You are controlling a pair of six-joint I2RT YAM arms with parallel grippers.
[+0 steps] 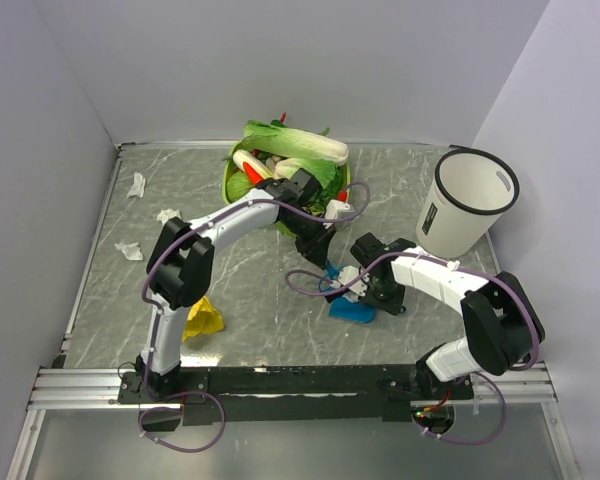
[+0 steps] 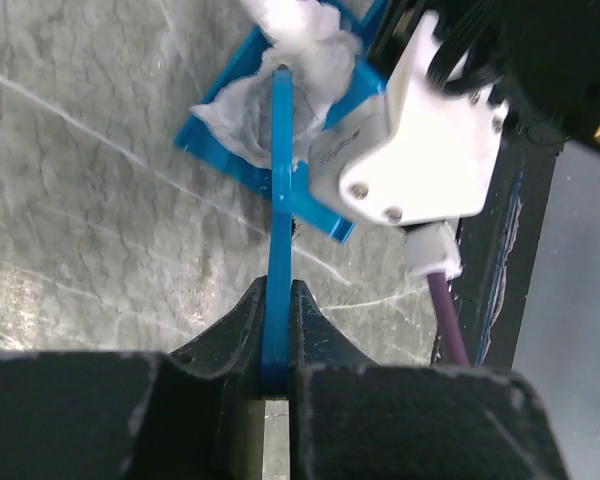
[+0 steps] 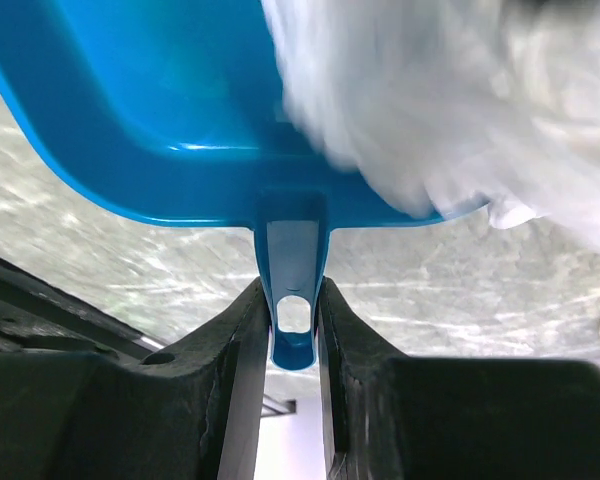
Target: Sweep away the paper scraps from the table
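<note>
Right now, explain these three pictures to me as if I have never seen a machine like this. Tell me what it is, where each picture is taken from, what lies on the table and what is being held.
These are two robot arms bolted at the near edge of a marbled table. The wide picture looks down from above and behind them; the other two come from cameras on each wrist.

The left gripper is shut on a thin blue tool, seen edge-on, probably a small brush or scraper. The right gripper is shut on the handle of a blue dustpan, which already holds white paper.

On the table lie three loose paper scraps at the far left, a green bowl of vegetables at the back, a white bin on the right, and something yellow near the left arm.
</note>
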